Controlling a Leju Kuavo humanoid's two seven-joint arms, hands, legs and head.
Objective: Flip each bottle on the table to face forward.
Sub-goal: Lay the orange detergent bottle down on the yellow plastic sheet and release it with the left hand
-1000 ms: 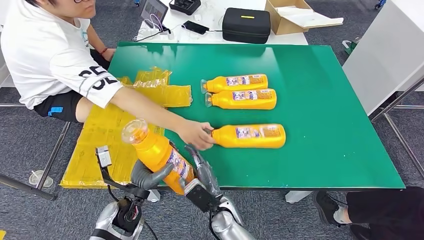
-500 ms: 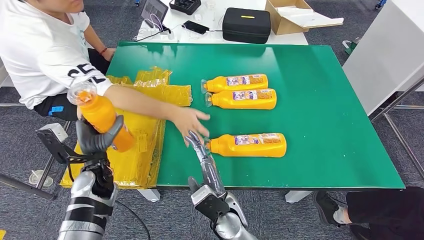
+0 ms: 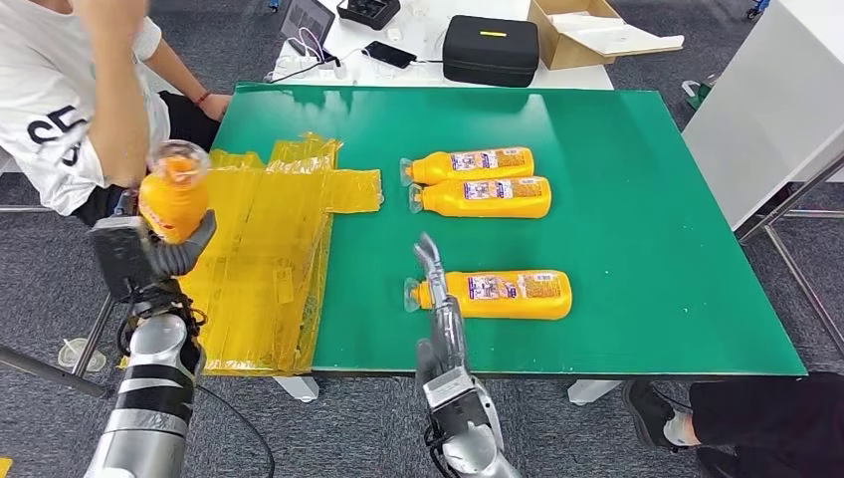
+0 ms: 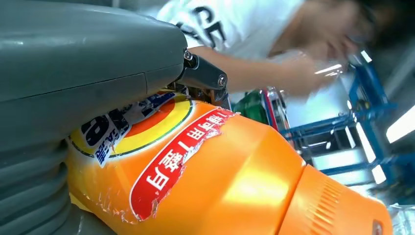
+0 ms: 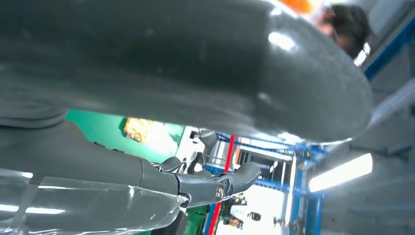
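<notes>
Bottle (image 3: pixel 174 202) sits gripped in my left hand (image 3: pixel 164 254), raised off the table's (image 3: pixel 647 199) edge; right hand (image 3: pixel 438 289), fingers extended and empty, hangs well above the near bottle's (image 3: pixel 498 295) neck; a loose grip could drop mine onto the person (image 3: pixel 70 110) beside it.

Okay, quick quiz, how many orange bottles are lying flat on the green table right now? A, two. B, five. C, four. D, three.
D: three bottles lie on the green table, two side by side farther back and one nearer the robot; a fourth bottle is up in the left hand, off to the table's side.
</notes>
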